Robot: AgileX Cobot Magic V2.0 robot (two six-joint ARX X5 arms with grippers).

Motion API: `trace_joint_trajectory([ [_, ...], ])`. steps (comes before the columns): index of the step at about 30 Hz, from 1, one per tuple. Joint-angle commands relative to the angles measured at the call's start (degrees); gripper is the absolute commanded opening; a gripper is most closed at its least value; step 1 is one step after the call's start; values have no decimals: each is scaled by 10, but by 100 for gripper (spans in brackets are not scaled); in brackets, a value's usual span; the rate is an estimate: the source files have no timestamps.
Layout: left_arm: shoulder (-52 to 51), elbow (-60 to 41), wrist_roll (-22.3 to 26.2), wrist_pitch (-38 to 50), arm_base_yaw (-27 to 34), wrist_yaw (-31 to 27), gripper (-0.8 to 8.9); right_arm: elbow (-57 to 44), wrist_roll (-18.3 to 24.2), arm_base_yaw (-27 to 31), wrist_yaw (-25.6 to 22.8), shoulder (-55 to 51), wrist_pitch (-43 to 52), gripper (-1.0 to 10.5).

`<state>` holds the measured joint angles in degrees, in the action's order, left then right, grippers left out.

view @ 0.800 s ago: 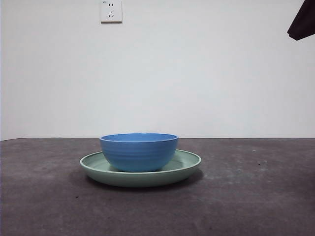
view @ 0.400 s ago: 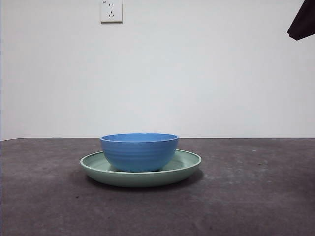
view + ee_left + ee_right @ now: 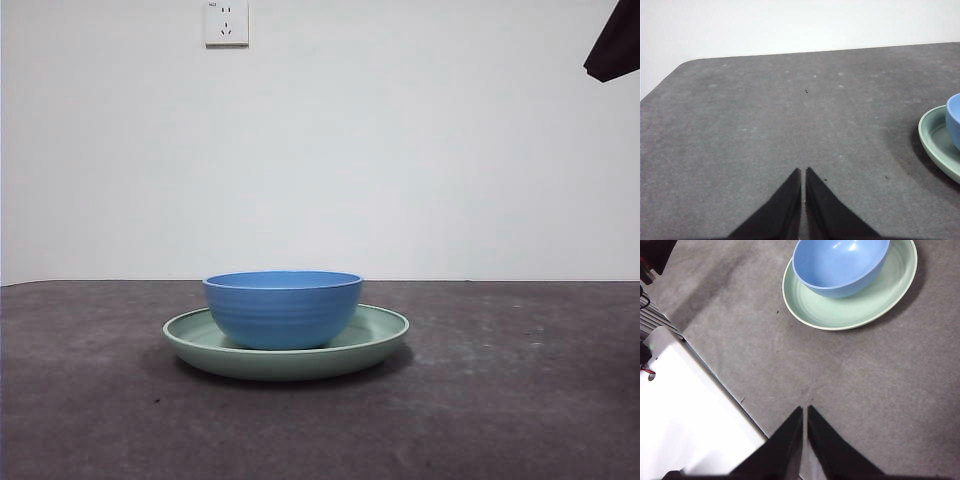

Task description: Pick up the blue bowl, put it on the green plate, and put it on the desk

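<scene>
Nearest in the front view, the flat dark grey-brown matte desk is seen bare. Further back, the wide pale sage-green glossy plate lies on it, w/ the round deep medium-blue ridged bowl seated inside, upright, roughly centred. Behind stands a white wall w/ a white socket plate.

The left gripper is held over bare desk, well apart from the dishes, jaws pressed together, nothing between them. The right gripper is likewise closed and empty, near the desk edge, plate & bowl ahead of it.

Risks, as judged: the bowl must be lifted off again; a rim pinch on a smooth wall could slip, or the glossy plate could be dragged along if the bowl is tilted during lift.

Hidden: the bowl's foot is masked by the plate rim. In the left wrist view both dishes are cut off by the frame. A dark tip at the front view's top corner belongs to the right gripper.
</scene>
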<state>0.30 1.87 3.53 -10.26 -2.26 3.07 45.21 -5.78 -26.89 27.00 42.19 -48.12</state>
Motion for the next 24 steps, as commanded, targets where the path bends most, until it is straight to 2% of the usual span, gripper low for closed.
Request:
trace_joint_trajectory([
  [1, -1, -12, -2, -4, 1, -1, 14, 5, 5, -3, 0, 4, 5, 8],
  [9, -1, -12, -2, -4, 1, -1, 14, 5, 6, 12, -2, -17, 5, 8],
  [15, -1, -12, -2, -4, 1, -1, 15, 4, 65, 108, -6, -96, 29, 8],
  [19, -1, -12, -2, -4, 1, -1, 15, -19, 97, 181, -45, -167, 91, 8],
  [21, -1, -12, -2, -4, 1, -1, 15, -41, 97, 206, -63, -197, 122, 8],
  [24, -1, -12, -2, -4, 1, -1, 14, -99, 96, 236, -65, -246, 188, 8],
])
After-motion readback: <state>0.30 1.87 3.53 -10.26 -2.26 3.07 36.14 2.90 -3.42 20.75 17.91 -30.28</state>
